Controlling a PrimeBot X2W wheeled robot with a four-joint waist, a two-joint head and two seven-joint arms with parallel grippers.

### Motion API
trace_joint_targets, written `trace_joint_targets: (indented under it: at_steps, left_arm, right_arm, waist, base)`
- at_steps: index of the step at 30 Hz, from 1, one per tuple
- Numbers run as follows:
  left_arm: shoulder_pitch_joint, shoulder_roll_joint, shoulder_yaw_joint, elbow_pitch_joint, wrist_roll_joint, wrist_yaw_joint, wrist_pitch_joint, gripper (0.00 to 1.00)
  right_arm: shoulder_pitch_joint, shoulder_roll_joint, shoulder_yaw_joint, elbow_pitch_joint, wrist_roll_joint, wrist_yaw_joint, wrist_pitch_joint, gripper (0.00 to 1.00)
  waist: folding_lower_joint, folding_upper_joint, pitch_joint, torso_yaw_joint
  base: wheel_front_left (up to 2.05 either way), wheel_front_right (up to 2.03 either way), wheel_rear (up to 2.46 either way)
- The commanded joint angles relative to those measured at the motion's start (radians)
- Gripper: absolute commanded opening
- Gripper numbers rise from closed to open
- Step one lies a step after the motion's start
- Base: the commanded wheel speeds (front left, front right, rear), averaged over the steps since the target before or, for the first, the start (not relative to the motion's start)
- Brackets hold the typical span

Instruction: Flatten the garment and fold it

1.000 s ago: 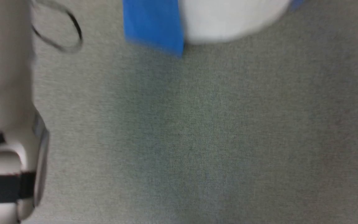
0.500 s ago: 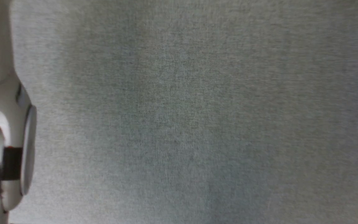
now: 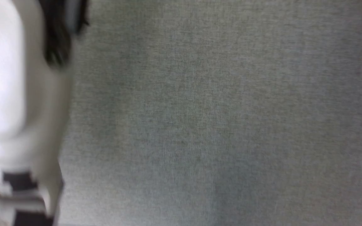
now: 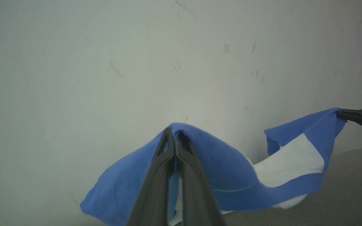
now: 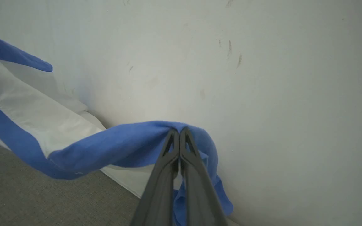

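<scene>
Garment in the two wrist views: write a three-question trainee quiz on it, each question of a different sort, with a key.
1. True or false: the garment lies neatly folded, free of both grippers.
2. Pick one. The right gripper has its jaws: A) open above the garment; B) shut on a blue part of the garment; C) shut on nothing.
3. Short answer: what colour is the part of the garment pinched by the left gripper?

Key: 1 false, it hangs bunched with both grippers holding it; 2 B; 3 blue.
</scene>
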Motion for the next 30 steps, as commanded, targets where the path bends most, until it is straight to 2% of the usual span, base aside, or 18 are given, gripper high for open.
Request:
trace_joint_targets:
  at_steps: [1,6,12,16,22,30]
  left_arm:
    - [0.075,0.006,-0.008,-0.054,-0.005,0.019,0.012,0.00]
    - [0.337,0.019,-0.055,-0.199,0.003,0.076,0.051,0.00]
    - [0.634,0.026,-0.091,-0.286,0.017,0.164,0.046,0.00]
    - [0.814,0.021,-0.100,-0.322,-0.021,0.205,0.039,0.00]
    - [1.036,0.031,-0.133,-0.316,-0.105,0.216,0.071,0.00]
    - [1.205,0.060,-0.190,-0.221,-0.212,0.178,0.157,0.00]
  right_arm:
    - [0.084,-0.007,-0.027,-0.043,0.013,-0.001,-0.005,0.00]
    - [0.374,0.024,-0.145,-0.170,0.022,-0.001,-0.001,0.00]
    - [0.691,0.115,-0.274,-0.281,-0.006,-0.001,0.001,0.00]
    - [0.875,0.183,-0.328,-0.328,-0.025,-0.001,0.003,0.00]
    - [1.104,0.284,-0.361,-0.351,-0.031,-0.001,0.049,0.00]
    - [1.327,0.320,-0.349,-0.290,-0.042,-0.001,0.145,0.00]
  waist:
    - [0.0001,0.0000,-0.055,-0.003]
    - [0.0001,0.0000,-0.139,-0.002]
    - [0.0001,0.0000,-0.247,0.001]
    - [0.0001,0.0000,-0.322,-0.002]
    - [0.0001,0.0000,-0.426,-0.005]
    - [0.0001,0.0000,-0.508,-0.003]
  base:
    - [0.00,0.00,0.00]
    - [0.00,0.00,0.00]
    - [0.00,0.00,0.00]
    - [0.00,0.00,0.00]
    - [0.00,0.00,0.00]
    - [0.00,0.00,0.00]
